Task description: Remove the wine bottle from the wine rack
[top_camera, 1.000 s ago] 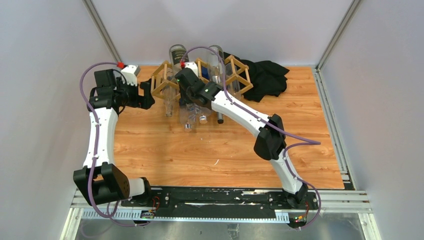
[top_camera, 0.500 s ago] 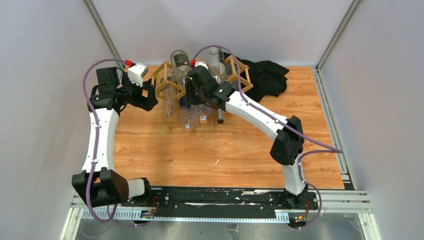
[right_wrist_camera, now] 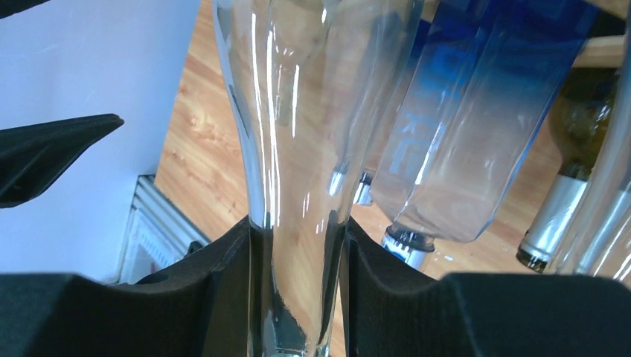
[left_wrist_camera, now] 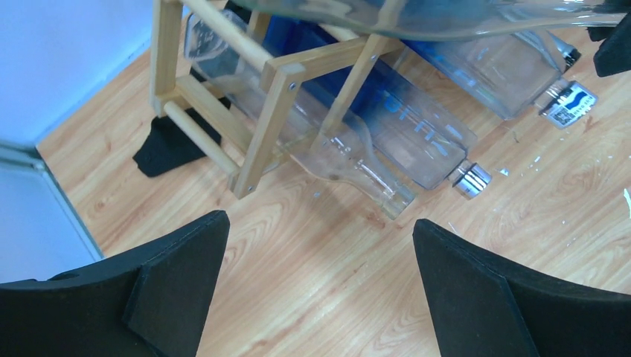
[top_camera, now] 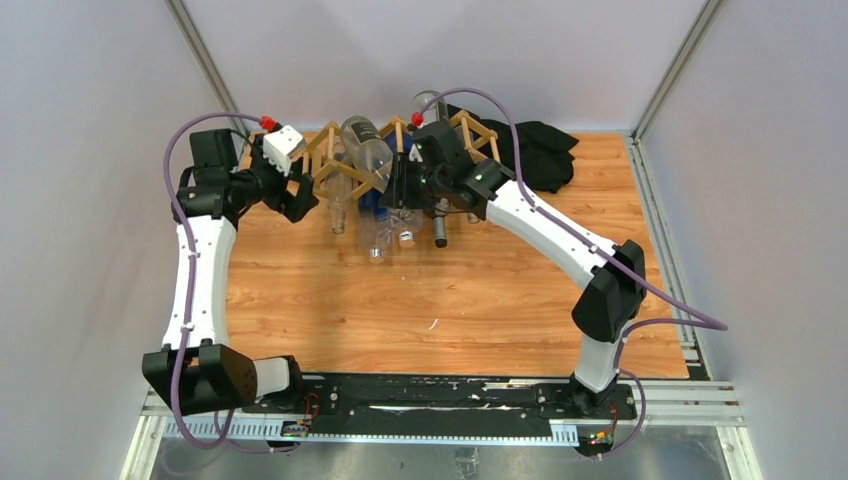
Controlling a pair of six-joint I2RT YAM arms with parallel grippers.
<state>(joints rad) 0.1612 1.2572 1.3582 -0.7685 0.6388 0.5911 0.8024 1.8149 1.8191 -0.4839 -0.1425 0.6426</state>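
We have the bottle (top_camera: 366, 155) by its neck. The right gripper (right_wrist_camera: 298, 238) is closed partway on the thin glass, with a finger pressed to each side. The left gripper (left_wrist_camera: 320, 227) is spread wide with nothing in it, high beside the left end of the rack (left_wrist_camera: 277, 100).

The bottle hangs over the top of the rack, toward its left half. We cannot tell whether its body is free of the slats or resting on one. Its long axis runs slantwise in the top view, base toward the far left and neck toward the near right into the fingers, and it seems nearer level than upright.

What worries us most is the grip. The hold is at the slim, smooth end and the weight sits at the other, so the bottle could swing in the fingers or slide out through them. A drop would land it on the slats, or on the blue bottle (left_wrist_camera: 417, 134) and the other bottles lying under the rack on the table (top_camera: 450, 300) — glass on glass.

The second risk is the rack itself. It looks light, and if the body catches a slat while being drawn away, the rack could be dragged or tipped and its load would roll. Lifting first, then pulling along the bottle's own axis, looks safer to us. The left gripper sits close by — a swing that way could strike it.
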